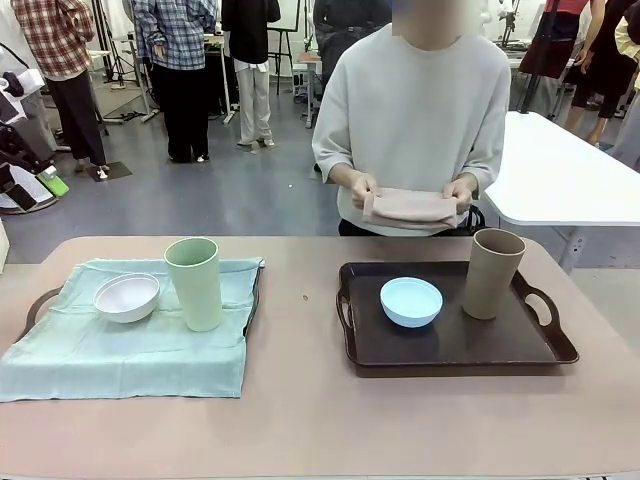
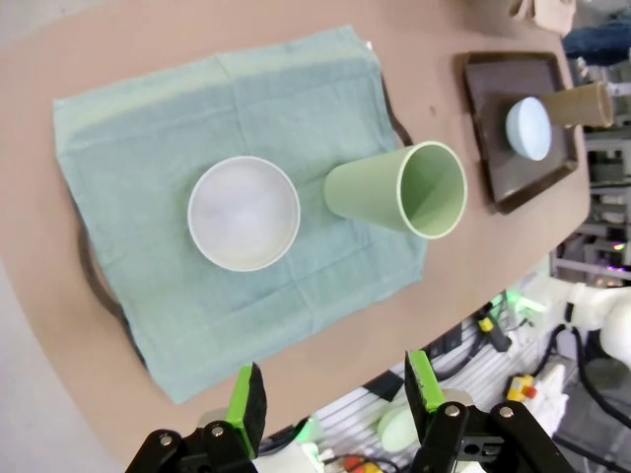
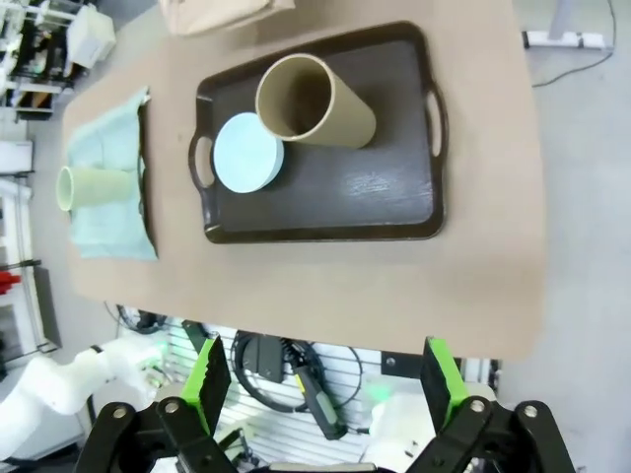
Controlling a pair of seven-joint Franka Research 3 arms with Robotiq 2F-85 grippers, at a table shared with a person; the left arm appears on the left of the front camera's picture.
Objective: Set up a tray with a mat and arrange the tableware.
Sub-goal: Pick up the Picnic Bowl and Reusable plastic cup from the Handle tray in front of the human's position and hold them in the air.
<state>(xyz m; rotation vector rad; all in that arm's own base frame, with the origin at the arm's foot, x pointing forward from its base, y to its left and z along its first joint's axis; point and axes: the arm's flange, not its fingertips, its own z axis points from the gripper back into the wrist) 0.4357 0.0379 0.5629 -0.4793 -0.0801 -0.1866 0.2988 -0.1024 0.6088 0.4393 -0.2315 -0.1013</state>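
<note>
Left pincer and right pincer both released, empty.
White bowl, green cup on green cloth; blue bowl, brown cup on dark tray.

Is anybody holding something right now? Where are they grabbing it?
The person holds a folded pink cloth, with a hand gripping each end. The left gripper and right gripper are open and hold nothing.

No readable text, labels or numbers, apparently
</note>
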